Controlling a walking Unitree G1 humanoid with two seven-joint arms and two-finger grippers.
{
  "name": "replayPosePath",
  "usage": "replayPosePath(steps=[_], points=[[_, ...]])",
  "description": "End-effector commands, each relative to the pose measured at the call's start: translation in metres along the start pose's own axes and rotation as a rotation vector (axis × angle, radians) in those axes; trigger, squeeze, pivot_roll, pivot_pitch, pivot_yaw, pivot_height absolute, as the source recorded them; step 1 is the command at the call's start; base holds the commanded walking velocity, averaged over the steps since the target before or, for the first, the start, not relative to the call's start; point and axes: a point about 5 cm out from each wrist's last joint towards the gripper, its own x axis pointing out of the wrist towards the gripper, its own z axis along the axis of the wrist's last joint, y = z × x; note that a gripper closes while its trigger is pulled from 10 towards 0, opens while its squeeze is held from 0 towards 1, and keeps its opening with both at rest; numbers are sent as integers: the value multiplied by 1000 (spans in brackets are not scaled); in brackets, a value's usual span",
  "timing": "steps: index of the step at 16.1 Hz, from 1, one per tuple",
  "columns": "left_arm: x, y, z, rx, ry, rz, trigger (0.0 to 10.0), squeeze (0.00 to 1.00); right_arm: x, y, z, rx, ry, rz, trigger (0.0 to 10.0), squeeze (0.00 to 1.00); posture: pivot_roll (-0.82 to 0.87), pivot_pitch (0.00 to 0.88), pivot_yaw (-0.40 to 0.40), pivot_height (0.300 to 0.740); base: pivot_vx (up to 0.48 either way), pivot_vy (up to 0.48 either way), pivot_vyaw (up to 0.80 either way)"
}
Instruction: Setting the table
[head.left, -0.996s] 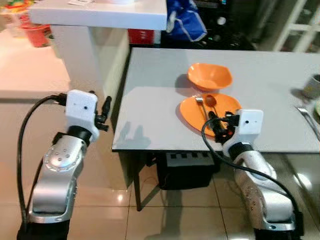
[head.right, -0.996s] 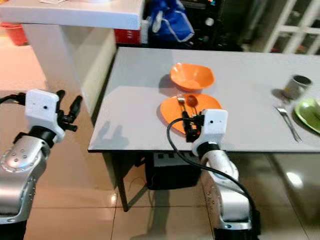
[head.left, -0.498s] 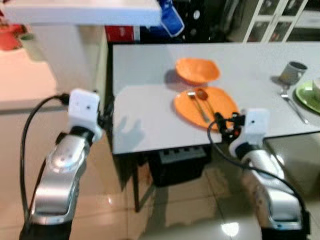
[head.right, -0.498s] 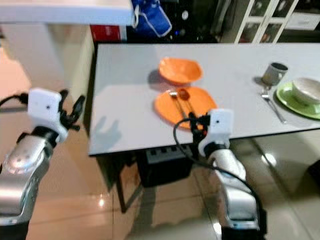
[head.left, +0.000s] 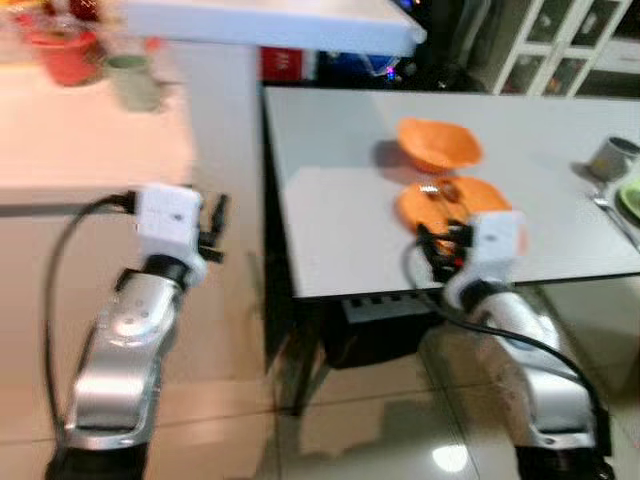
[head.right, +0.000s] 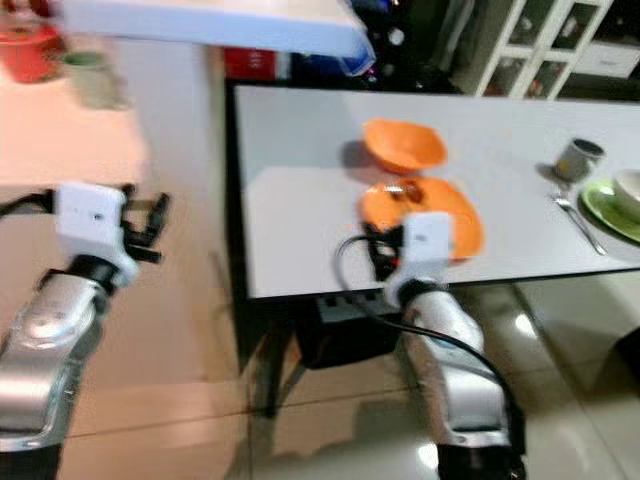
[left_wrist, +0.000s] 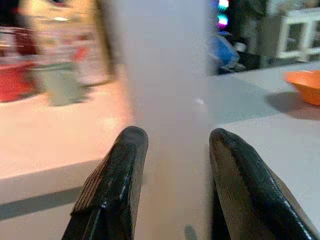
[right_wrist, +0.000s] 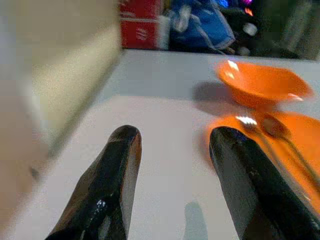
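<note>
1. My right pincer (head.right: 378, 256) hovers with fingers apart over the table's (head.right: 300, 200) near edge, just left of the orange plate (head.right: 462, 222); my left pincer (head.right: 150, 225), also apart, idles off the table.
2. I should steady before reaching.
3. My right wrist view shows a fork (right_wrist: 250, 126) and, probably, a spoon (right_wrist: 276, 127) on the plate, with the orange bowl (right_wrist: 260, 85) behind.

Bowl (head.left: 436, 143) behind plate (head.left: 452, 202); likely cutlery (right_wrist: 270, 125) on it.
</note>
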Motion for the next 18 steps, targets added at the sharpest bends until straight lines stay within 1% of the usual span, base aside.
replayPosePath(steps=[1,3,4,7,8,12,16,18], points=[[1,-6,3,-8,-14,-15,10000,0,-2,-10,0,-12,7,-28,10000,0,59,0,-59,740,0,356,0],[2,-6,1,-4,-4,-31,10000,0,-3,-11,4,-15,-9,-48,10000,0,44,0,-33,740,0,362,0],[8,-5,3,-1,-11,-35,10000,0,-4,-12,2,-8,-6,-60,10000,0,39,0,-26,740,0,360,0],[11,-6,4,-1,-18,-43,10000,0,-4,-12,3,-8,-7,-63,10000,0,35,0,-21,740,0,361,0],[11,-6,4,-2,-18,-47,10000,0,-4,-12,3,-7,-7,-64,10000,0,30,0,-14,740,0,360,-438],[11,-6,2,-8,-14,-46,10000,0,-4,-11,2,-8,-3,-61,10000,0,29,0,-17,740,0,369,-669],[9,1,-1,0,-8,-24,10000,0,-4,-5,0,-1,-2,-47,10000,0,52,0,-19,740,0,374,-800],[9,4,2,7,-15,-17,10000,0,-3,-2,-1,9,-4,-44,10000,0,70,0,-22,740,0,379,-800]])
